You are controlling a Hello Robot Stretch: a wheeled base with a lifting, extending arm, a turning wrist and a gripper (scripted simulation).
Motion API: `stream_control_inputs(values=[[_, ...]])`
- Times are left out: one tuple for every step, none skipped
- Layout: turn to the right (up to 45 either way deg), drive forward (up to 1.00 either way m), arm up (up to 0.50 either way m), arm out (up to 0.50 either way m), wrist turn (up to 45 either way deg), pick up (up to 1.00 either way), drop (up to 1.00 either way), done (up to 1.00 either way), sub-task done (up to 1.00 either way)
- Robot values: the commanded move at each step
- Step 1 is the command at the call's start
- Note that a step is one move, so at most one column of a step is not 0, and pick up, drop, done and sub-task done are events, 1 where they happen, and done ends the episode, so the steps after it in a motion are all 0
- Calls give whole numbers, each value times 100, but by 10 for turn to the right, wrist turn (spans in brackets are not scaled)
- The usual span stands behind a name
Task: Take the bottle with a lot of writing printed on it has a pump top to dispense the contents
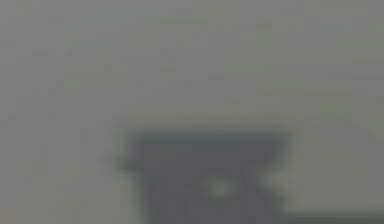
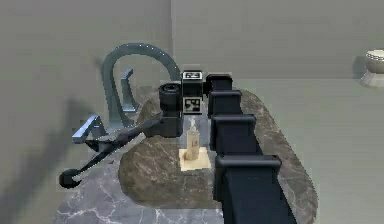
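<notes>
Forward view: a plain grey wall (image 1: 190, 60) takes up most of the frame. A dark, blocky shape (image 1: 205, 175) sits at the lower centre, and I cannot tell what it is.

Arm side view: a mottled stone surface (image 2: 290, 170) runs from the lower left toward the centre, with a dark brown oval basin (image 2: 150, 170) sunk into it. A tall, curved grey tap (image 2: 130, 62) arches over the basin at the upper left. The robot's dark square arm (image 2: 240, 150) rises from the bottom edge, right of centre, crossing the basin's right side. It ends at two white marker squares (image 2: 191, 88).

Left of the markers, the tool (image 2: 88, 152) reaches down and left, its thin fingers (image 2: 110, 152) lying near the tap's base. I cannot tell whether it holds anything.

The bottle (image 2: 190, 141) stands upright in the centre of the frame, just left of the arm. It is small, pale beige, with a narrow pump top, and it rests on a tan block (image 2: 194, 159) in the basin. Any writing on it is too small to make out.

At the upper right, a pale round object (image 2: 374, 64) is cut off by the frame edge.
</notes>
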Motion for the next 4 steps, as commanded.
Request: stream_control_inputs(values=[[0,0,0,0,450,0,0,0,0],[0,0,0,0,420,0,0,0,0],[0,0,-22,0,0,0,0,0,0],[0,0,0,0,0,100,0,0,0]])
